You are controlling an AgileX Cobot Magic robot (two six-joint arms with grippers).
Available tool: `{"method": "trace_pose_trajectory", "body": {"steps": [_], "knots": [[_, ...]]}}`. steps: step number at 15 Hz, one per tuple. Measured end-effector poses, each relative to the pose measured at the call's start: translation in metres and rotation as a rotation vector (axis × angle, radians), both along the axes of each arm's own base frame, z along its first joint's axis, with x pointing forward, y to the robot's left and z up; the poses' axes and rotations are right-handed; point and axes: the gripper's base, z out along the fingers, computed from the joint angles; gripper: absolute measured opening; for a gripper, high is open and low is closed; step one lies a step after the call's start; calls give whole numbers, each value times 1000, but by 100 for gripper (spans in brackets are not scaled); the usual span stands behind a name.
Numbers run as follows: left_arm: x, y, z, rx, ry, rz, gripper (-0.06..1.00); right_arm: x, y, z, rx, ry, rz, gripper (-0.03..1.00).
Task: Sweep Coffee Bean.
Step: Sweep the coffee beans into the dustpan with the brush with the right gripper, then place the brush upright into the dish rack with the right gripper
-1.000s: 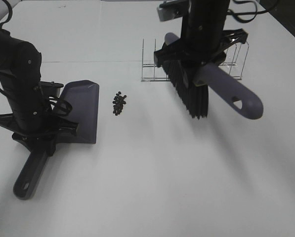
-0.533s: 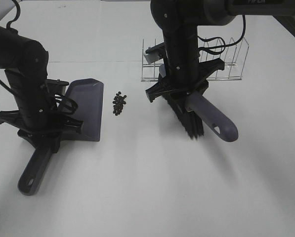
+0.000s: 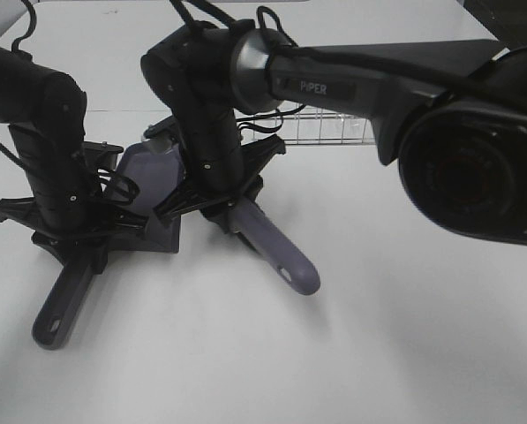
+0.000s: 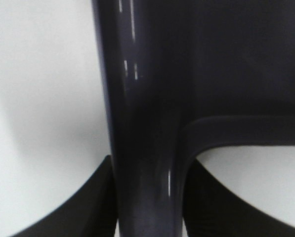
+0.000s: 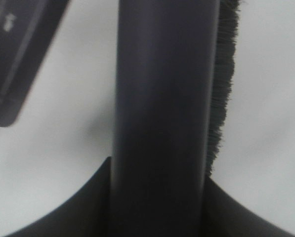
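My left gripper [image 3: 73, 237] is shut on the handle of the grey-purple dustpan [image 3: 146, 170], which lies flat on the white table at the left. The left wrist view shows that handle [image 4: 142, 148] filling the frame between my fingers [image 4: 88, 212]. My right gripper [image 3: 214, 196] reaches across the middle and is shut on the brush [image 3: 276, 252], right at the dustpan's open edge. The right wrist view shows the brush handle [image 5: 162, 123], its black bristles [image 5: 224, 98] and a corner of the dustpan [image 5: 19, 59]. The coffee beans are hidden behind the right arm.
A clear wire rack [image 3: 329, 128] stands behind the right arm at the back. The right arm's large black body [image 3: 475, 150] fills the upper right of the exterior view. The dustpan handle's end [image 3: 56, 318] points toward the table's front left.
My right arm has swept the brush leftward, from right of the bean pile to the dustpan's edge. The beans, seen earlier beside the dustpan, are now covered. The left arm barely moved.
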Motion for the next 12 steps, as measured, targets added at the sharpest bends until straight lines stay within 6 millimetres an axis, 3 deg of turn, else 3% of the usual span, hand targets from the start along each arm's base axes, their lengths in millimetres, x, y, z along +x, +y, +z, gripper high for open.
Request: {"method": "trace_pose_trajectory", "body": {"steps": [2,5,8,12], "knots": [[0,0,0,0,0,-1,35,-5,14,0,43,11,21,30],[0,0,0,0,0,-4,35,-11,34,18,144,13,42,30],[0,0,0,0,0,-4,35,-11,40,32,190,-6,46,30],[0,0,0,-1,0,-7,35,0,22,93,106,-243,90,30]]}}
